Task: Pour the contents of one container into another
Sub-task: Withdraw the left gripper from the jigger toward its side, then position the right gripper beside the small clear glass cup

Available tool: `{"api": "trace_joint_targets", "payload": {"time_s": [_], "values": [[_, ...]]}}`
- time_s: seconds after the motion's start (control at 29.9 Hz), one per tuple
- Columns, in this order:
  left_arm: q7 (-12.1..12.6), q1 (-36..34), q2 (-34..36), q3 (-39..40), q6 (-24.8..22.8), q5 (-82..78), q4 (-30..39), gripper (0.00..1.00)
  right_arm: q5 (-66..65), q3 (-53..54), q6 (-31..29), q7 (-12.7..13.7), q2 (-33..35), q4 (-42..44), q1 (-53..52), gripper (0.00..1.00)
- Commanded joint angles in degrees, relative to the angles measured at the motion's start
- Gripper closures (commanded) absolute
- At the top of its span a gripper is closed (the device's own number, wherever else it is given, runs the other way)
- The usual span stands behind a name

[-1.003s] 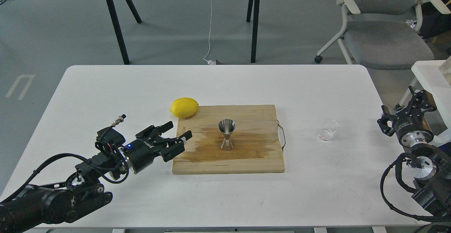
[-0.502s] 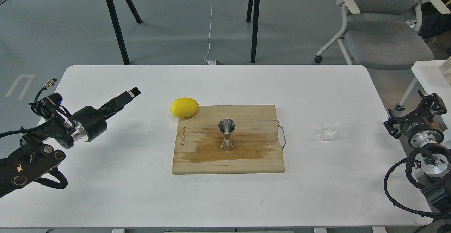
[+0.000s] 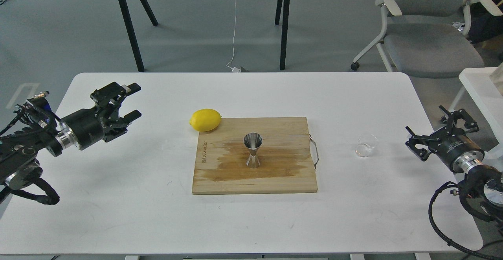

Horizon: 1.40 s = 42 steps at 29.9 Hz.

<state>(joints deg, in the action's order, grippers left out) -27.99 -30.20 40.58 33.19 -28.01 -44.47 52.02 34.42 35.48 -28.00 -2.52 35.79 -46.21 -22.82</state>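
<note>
White counter (image 3: 118, 197) | glass cup (image 3: 366, 145) near right edge: light, slippery, fragile, take by the wall | right tool (image 3: 440, 132) spread, empty | left tool (image 3: 125, 102) spread, empty

Grey floor (image 3: 70, 35) — office chair (image 3: 426, 28), black-legged table (image 3: 129, 28)

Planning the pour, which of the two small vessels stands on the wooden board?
The steel jigger, upright mid-board; the clear glass cup sits on the bare table, right.
</note>
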Motion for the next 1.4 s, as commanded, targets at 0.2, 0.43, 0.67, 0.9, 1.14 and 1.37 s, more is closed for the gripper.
{"api": "trace_joint_targets", "payload": {"time_s": [0.2,0.43,0.67,0.9,1.14,1.37], "values": [[0.0,-0.5,-0.1,1.3,0.0,10.5,0.0,0.01,3.1,0.5,0.0,0.0,1.2,-15.8,12.4,0.0],[0.0,-0.4,-0.1,1.2,0.0,11.1,-1.2,0.01,3.1,0.7,0.0,-1.0,-1.8,-15.1,13.4,0.0],[0.0,-0.3,-0.1,0.8,0.0,11.1,-1.2,0.01,3.1,2.2,0.0,-0.9,-6.6,-11.8,13.3,0.0],[0.0,0.1,0.0,0.7,0.0,10.8,-1.5,0.01,4.4,4.3,0.0,-0.9,-9.2,-9.4,13.4,0.0],[0.0,0.4,-0.1,0.6,0.0,10.6,-2.5,0.01,4.9,5.2,0.0,-0.9,-10.3,-7.7,13.3,0.0],[0.0,0.5,-0.5,0.6,0.0,10.6,-3.4,0.01,4.9,6.8,0.0,-0.9,-11.9,-4.6,13.3,0.0]]}}
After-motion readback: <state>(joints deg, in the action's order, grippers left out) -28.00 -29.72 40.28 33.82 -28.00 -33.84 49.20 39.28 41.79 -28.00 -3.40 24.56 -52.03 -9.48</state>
